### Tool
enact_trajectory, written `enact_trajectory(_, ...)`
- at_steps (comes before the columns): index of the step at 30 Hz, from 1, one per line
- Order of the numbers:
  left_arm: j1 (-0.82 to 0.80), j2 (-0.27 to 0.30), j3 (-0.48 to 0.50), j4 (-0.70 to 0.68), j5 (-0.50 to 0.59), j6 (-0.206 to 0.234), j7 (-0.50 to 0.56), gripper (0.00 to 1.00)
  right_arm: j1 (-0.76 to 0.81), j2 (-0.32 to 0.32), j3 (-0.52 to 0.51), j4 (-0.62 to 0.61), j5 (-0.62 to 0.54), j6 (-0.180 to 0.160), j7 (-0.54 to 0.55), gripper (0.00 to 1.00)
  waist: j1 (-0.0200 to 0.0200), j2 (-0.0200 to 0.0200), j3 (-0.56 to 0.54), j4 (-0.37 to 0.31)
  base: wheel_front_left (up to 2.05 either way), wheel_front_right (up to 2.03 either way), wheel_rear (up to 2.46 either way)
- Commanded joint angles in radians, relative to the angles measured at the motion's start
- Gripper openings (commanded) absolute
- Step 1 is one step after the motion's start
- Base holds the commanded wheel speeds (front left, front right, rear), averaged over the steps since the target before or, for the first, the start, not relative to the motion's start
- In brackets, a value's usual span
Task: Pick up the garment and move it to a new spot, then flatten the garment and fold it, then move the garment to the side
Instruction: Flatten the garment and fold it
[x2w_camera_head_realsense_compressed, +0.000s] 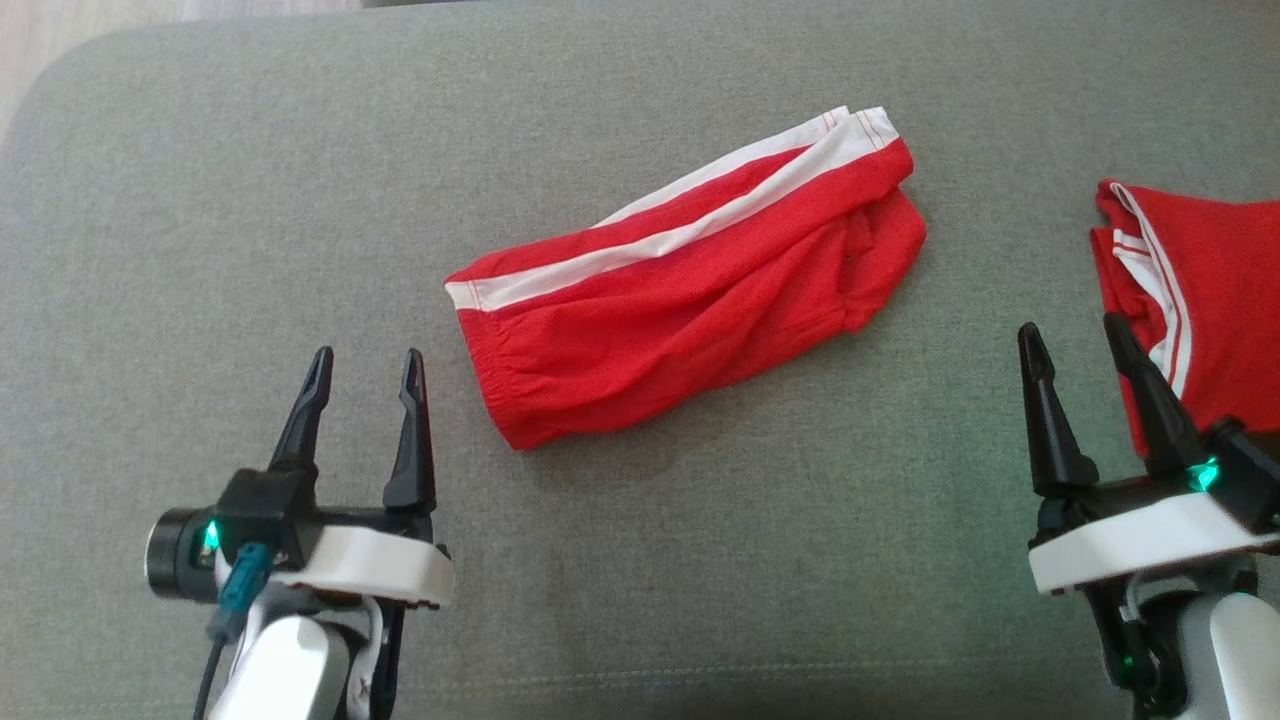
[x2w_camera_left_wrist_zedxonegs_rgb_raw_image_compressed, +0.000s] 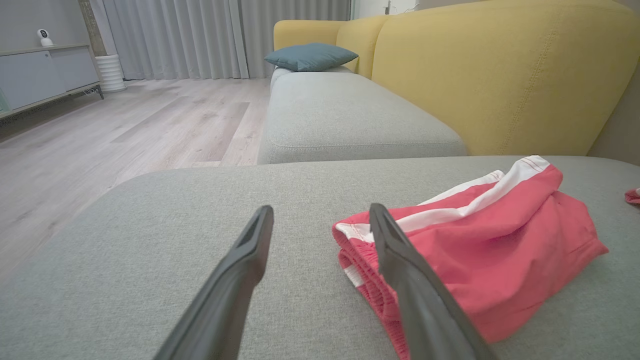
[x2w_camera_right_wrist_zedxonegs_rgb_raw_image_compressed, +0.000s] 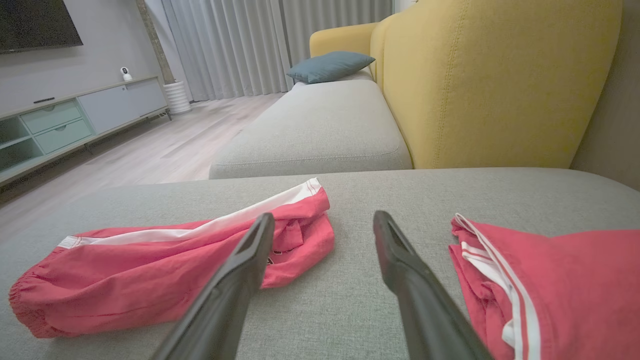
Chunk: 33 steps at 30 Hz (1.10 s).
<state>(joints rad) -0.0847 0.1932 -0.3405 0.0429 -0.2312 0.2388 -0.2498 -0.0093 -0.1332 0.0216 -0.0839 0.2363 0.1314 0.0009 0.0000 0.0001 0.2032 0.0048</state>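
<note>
Red shorts (x2w_camera_head_realsense_compressed: 690, 290) are lying on the grey seat (x2w_camera_head_realsense_compressed: 200, 200), untouched.
The left gripper (x2w_camera_head_realsense_compressed: 367, 352) and right gripper (x2w_camera_head_realsense_compressed: 1070, 326) are gaping wide, holding nothing, apart from the shorts. A second garment (x2w_camera_head_realsense_compressed: 1210, 280), also red, is lying beside the right gripper. A dark mark (x2w_camera_right_wrist_zedxonegs_rgb_raw_image_compressed: 272, 260) on the shorts is too small for reading.

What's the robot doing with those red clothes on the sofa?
Its job is to fold a garment, but right now it holds nothing. The left gripper and the right gripper both hover open above the grey cushion. The red shorts with white stripes lie loosely bunched in the middle, between the two grippers, touched by neither. A second red garment lies at the robot's right, close beside the right gripper.
</note>
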Motion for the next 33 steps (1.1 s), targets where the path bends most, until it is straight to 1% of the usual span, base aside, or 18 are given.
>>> enact_trajectory(1, -0.025, 0.012, 0.046, -0.030, 0.003, 0.001, -0.012, 1.00, -0.003, 0.000, 0.015, -0.039, -0.001, -0.001, 0.004, 1.00, 0.0000, -0.0001, 0.002, 0.000, 0.00, 0.00, 0.00)
enact_trajectory(10, -0.045, 0.007, 0.045, -0.037, 0.009, -0.006, -0.012, 1.00, -0.052, -0.021, 0.015, -0.002, 0.016, -0.001, 0.031, 1.00, 0.0000, -0.0001, 0.032, 0.010, 0.00, 0.00, 0.00)
enact_trajectory(15, -0.080, -0.005, 0.038, -0.046, 0.017, -0.014, -0.012, 1.00, -0.156, -0.057, 0.038, 0.071, 0.039, -0.001, 0.062, 1.00, 0.0000, -0.0001, 0.079, 0.032, 0.00, 0.00, 0.00)
enact_trajectory(20, -0.120, -0.026, 0.029, -0.049, 0.025, -0.028, -0.012, 1.00, -0.305, -0.092, 0.083, 0.189, 0.064, -0.001, 0.115, 1.00, 0.0000, -0.0001, 0.138, 0.067, 0.00, 0.00, 0.00)
enact_trajectory(26, -0.166, -0.056, 0.021, -0.042, 0.037, -0.051, -0.012, 1.00, -0.477, -0.119, 0.118, 0.369, 0.089, -0.001, 0.200, 1.00, 0.0000, -0.0001, 0.195, 0.110, 0.00, 0.00, 0.00)
enact_trajectory(33, -0.186, -0.080, 0.028, -0.030, 0.054, -0.068, -0.012, 1.00, -0.600, -0.131, 0.144, 0.552, 0.096, -0.001, 0.286, 1.00, 0.0000, -0.0001, 0.214, 0.128, 0.00, 0.00, 0.00)
